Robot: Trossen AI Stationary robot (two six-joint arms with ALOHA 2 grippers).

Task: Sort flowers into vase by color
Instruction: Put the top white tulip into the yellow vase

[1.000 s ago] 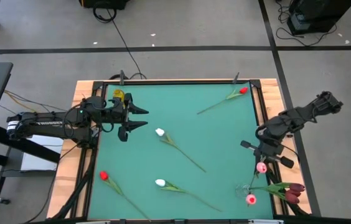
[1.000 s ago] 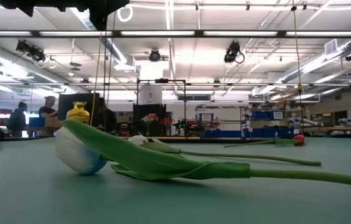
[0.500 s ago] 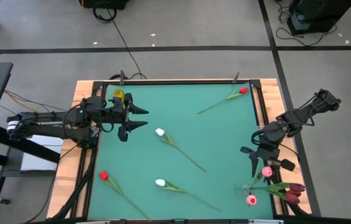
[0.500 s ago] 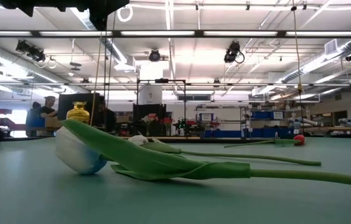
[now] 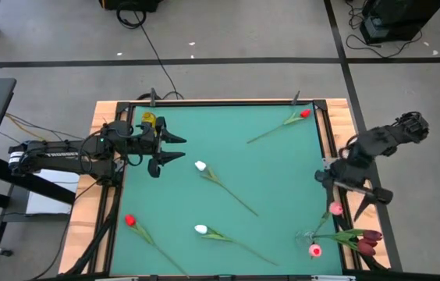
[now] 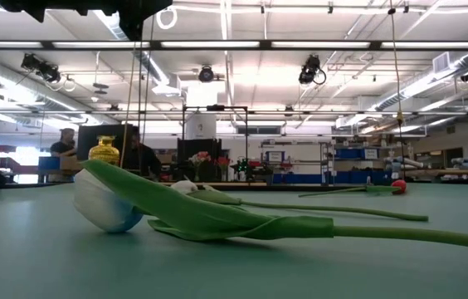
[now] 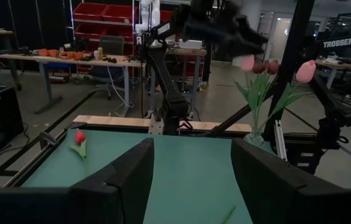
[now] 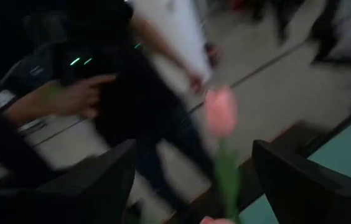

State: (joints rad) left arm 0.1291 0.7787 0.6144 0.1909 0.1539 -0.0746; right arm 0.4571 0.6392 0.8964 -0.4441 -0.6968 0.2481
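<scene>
A small yellow bottle [image 5: 148, 119] is sitting at the back left of the green counter [image 5: 267, 168], a black cable [image 5: 151, 43] is snaking across the floor, and people [image 6: 64, 146] are hanging around behind.

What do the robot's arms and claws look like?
Both arms are dark, almost black, built from chunky jointed pieces. The left arm has white lettering along its side, and thin cables trail off behind it. Each arm ends in a claw with two flat dark fingers: the left gripper and the right gripper. The right arm looks just as dark and knobbly.
</scene>
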